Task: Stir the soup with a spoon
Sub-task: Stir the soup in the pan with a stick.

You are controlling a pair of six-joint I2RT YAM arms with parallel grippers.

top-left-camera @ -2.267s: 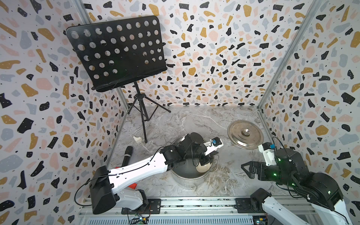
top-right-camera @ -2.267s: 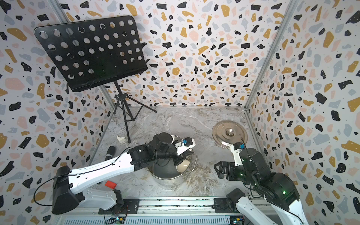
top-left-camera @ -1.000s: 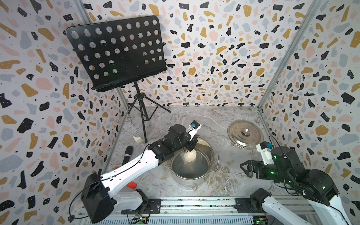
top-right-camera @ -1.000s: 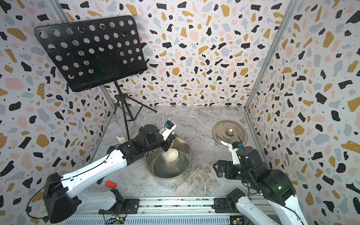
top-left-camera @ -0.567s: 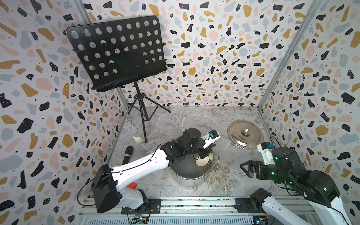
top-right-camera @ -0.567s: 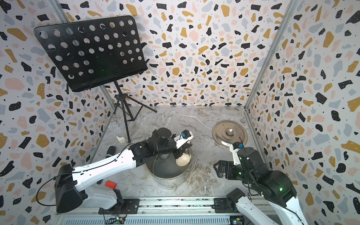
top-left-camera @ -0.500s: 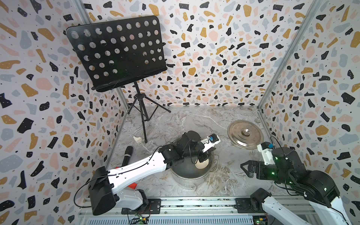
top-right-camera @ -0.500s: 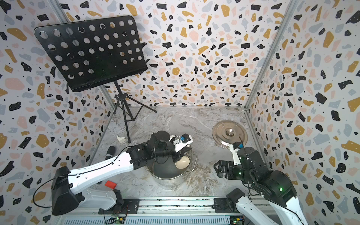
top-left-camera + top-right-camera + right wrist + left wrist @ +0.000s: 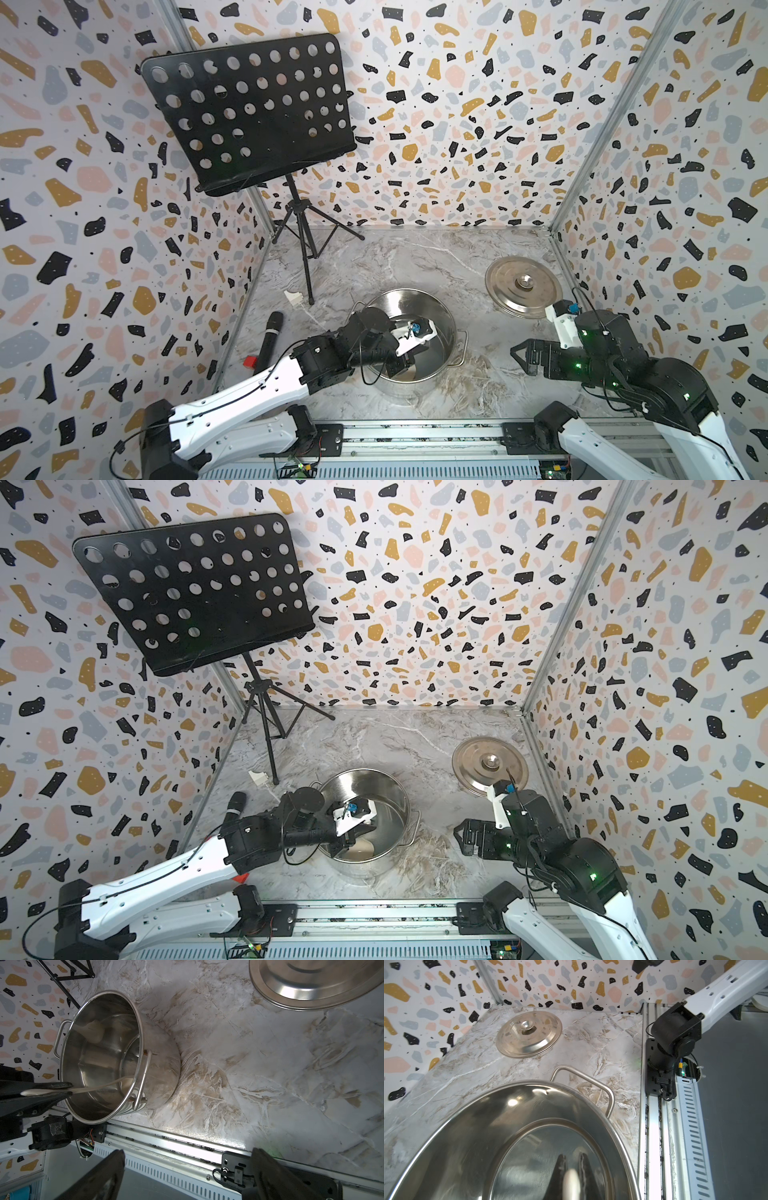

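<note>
Item: your left gripper, jaws pinched tight on the slim handle of the cream plastic spoon, reaching in over the rim of the stainless-steel stockpot. The spoon's bowl sits low inside the pot, near the wall closest to the arm bases. Item: soup, where you see only shiny steel, though the reflections may be hiding a thin liquid. Item: your right gripper, jaws spread wide and holding nothing, above the marble tabletop, right of the pot and apart from it. Item: flat steel lid with centre knob, lying beyond that gripper. Also listed: black microphone left of the pot, and a perforated music stand at back left.
</note>
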